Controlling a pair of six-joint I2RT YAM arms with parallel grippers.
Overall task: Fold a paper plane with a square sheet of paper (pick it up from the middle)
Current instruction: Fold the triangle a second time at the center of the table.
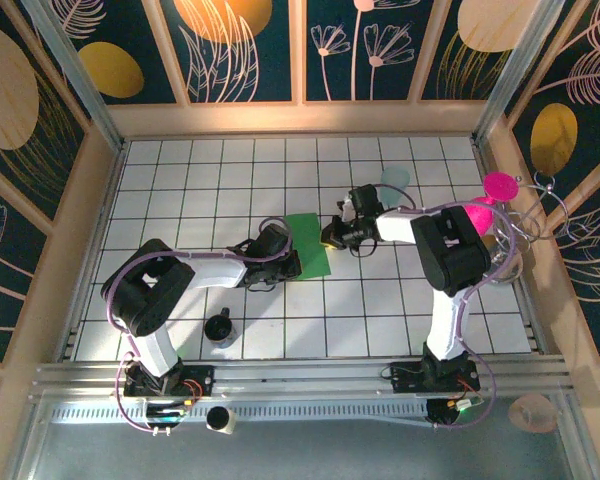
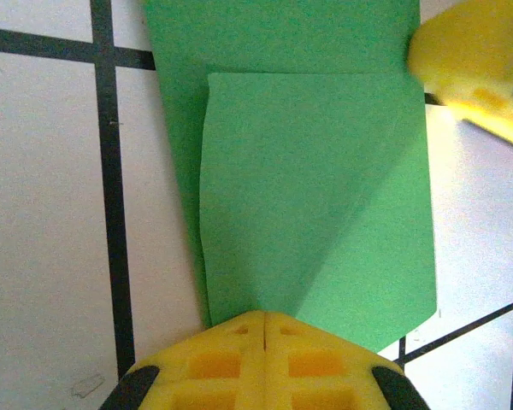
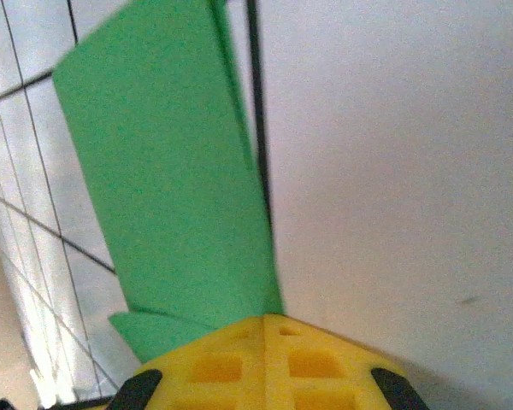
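Nearest me on the metal rail sits a small white cup. Just beyond it, on the white tiled table with black grid lines, a small black cup stands upright, left of centre and well apart from the paper.

Further in, my left gripper reaches rightward to the near left edge of the square sheet of paper, which is thin, bright green and lies about mid-table. In the left wrist view the left gripper has its yellow fingers pressed together, tips meeting the near edge of the sheet. There one flap lies folded over the layer beneath, with a slanted shadow edge running from the tips toward the right edge. I cannot tell whether the paper is pinched between the fingers or only pressed under them.

From the right, my right gripper meets the sheet's right edge. Its wrist view shows the gripper also with fingers together, and the sheet running away from the tips in doubled layers; here too I cannot tell whether it is pinched.

Beyond, a pale teal translucent cup stands on the far right tiles, and a bright pink round object sits by the right wall.
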